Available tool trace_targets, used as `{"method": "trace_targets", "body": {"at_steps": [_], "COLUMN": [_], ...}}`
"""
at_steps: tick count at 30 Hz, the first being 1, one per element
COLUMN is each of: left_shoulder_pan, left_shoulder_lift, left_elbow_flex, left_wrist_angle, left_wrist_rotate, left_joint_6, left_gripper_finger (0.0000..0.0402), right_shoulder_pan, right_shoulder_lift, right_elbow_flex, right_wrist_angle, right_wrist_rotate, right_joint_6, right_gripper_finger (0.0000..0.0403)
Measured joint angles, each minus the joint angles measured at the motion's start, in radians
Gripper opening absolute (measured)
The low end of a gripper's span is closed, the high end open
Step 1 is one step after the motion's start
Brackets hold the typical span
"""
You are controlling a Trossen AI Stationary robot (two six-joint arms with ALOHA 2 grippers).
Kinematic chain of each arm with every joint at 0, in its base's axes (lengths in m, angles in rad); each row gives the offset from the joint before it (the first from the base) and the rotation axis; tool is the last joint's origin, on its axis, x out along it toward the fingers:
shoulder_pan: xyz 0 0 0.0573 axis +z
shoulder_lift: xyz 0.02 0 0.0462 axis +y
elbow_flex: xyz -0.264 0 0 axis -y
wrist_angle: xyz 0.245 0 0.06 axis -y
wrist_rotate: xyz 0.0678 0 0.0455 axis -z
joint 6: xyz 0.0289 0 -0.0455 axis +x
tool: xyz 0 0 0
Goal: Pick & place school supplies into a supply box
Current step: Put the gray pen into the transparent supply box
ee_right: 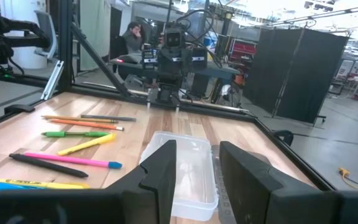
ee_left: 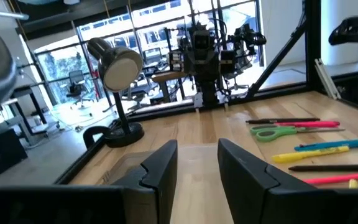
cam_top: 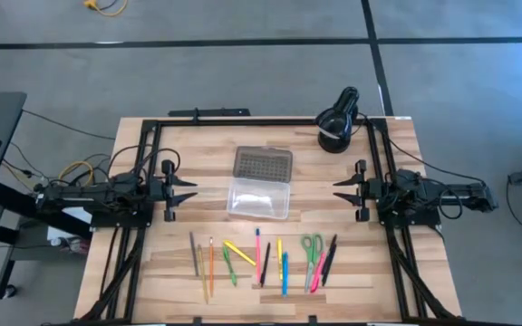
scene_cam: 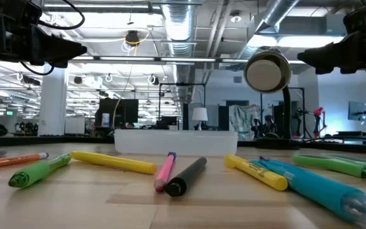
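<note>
The supply box (cam_top: 259,197) lies open at the table's middle, a clear tray with its dotted grey lid (cam_top: 263,164) folded back toward the far edge. The school supplies lie flat in a row near the front edge: pencils (cam_top: 210,267), a green marker (cam_top: 229,265), a yellow highlighter (cam_top: 239,252), a pink pen (cam_top: 258,254), a blue marker (cam_top: 285,272), green-handled scissors (cam_top: 311,246), a black pen (cam_top: 329,258). My left gripper (cam_top: 191,191) hovers left of the box and my right gripper (cam_top: 337,190) right of it. Both point level at the box, open, with nothing between their fingers.
A black round desk lamp (cam_top: 338,122) stands at the far right corner. A black metal frame (cam_top: 243,120) runs along the table's far edge and sides. Bare wood lies between the box and the row of supplies. A person sits in the room beyond (ee_right: 131,32).
</note>
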Motion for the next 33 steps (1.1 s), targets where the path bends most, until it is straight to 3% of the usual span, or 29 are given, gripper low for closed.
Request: {"method": "trace_targets", "body": {"at_steps": [7,19,24,30,33], "left_shoulder_pan": [0.0,0.0,0.0,0.0,0.0], "left_shoulder_lift": [0.0,0.0,0.0,0.0,0.0], "left_elbow_flex": [0.0,0.0,0.0,0.0,0.0], "left_wrist_angle": [0.004,-0.006,-0.007,0.027,0.093], "left_wrist_rotate": [0.002,0.005,-0.001,-0.102,-0.077], "left_joint_6": [-0.05,-0.08,-0.078,-0.09,-0.056], "left_gripper_finger": [0.0112,0.0112,0.0112,0.0112,0.0112], "right_shoulder_pan": [0.0,0.022,0.015,-0.012,-0.022], "right_shoulder_lift": [0.0,0.0,0.0,0.0,0.0], "right_elbow_flex": [0.0,0.0,0.0,0.0,0.0], "right_wrist_angle": [0.012,0.149,0.151,0.157,0.175], "right_wrist_rotate": [-0.003,-0.01,0.012,0.133,0.119], "right_joint_6": [-0.021,0.447,0.452,0.451,0.446], "right_gripper_finger": [0.012,0.012,0.012,0.012,0.012]}}
